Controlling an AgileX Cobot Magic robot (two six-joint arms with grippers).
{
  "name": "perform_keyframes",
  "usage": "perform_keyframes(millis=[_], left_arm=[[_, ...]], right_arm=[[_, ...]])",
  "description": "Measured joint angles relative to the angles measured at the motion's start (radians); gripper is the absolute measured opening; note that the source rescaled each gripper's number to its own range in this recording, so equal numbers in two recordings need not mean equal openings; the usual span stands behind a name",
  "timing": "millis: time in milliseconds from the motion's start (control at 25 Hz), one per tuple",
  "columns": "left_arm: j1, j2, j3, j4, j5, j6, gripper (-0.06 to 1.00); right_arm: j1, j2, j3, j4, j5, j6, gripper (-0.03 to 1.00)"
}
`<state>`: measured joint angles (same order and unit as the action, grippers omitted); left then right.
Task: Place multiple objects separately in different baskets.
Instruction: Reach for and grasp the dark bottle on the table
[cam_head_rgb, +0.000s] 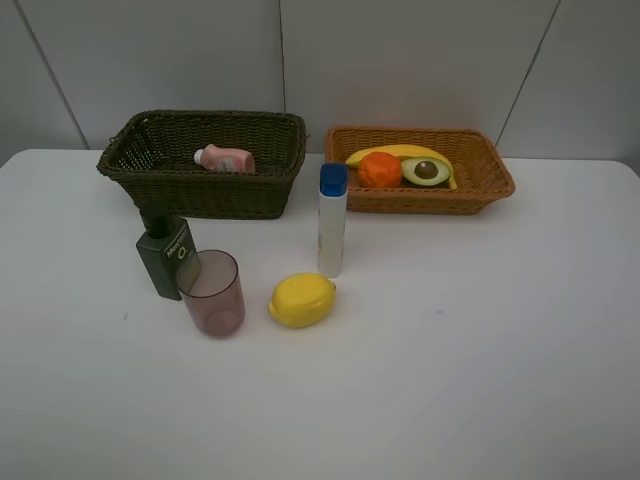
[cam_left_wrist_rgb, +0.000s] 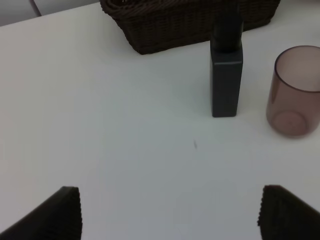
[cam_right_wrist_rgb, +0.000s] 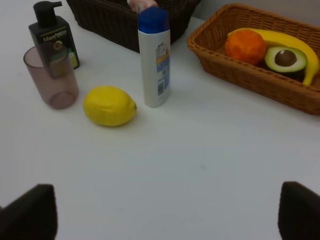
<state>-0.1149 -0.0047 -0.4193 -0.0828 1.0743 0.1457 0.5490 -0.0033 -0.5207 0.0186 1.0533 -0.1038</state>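
Lemon (cam_head_rgb: 301, 299) lying w/ long axis L-R, sitting far-left of R claw (cam_right_wrist_rgb: 165, 215); it and L claw (cam_left_wrist_rgb: 170, 215) both hanging released, empty.

You see dark brown basket (cam_head_rgb: 200, 195) in woven wicker, coarse ribbed weave, matt; orange-tan basket (cam_head_rgb: 420, 200) same wicker, faint sheen. Note table (cam_head_rgb: 450, 380): smooth, matt white. Your tumbler (cam_head_rgb: 212, 292): translucent pinkish plastic, glossy. Then pump bottle (cam_head_rgb: 166, 255): dark green plastic, satin, printed label; tall bottle (cam_head_rgb: 331, 235): glossy white plastic, blue cap; lemon (cam_head_rgb: 301, 299): smooth skin, soft sheen; orange (cam_head_rgb: 379, 169): dimpled, matt.
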Motion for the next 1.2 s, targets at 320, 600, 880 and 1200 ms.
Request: perform_keyframes(millis=[320, 600, 880, 1200], left_arm=[[0.000, 0.000, 0.000, 0.000, 0.000, 0.000, 0.95], [0.000, 0.000, 0.000, 0.000, 0.000, 0.000, 0.95], [0.000, 0.000, 0.000, 0.000, 0.000, 0.000, 0.95], [0.000, 0.000, 0.000, 0.000, 0.000, 0.000, 0.95]], right_arm=[[-0.029, 0.000, 0.000, -0.004, 0.000, 0.000, 0.90], [-0.216, 0.000, 0.000, -0.005, -0.001, 0.000, 0.90], [-0.455, 0.000, 0.000, -0.005, -0.001, 0.001, 0.90], [-0.506, 0.000, 0.000, -0.005, -0.001, 0.003, 0.90]])
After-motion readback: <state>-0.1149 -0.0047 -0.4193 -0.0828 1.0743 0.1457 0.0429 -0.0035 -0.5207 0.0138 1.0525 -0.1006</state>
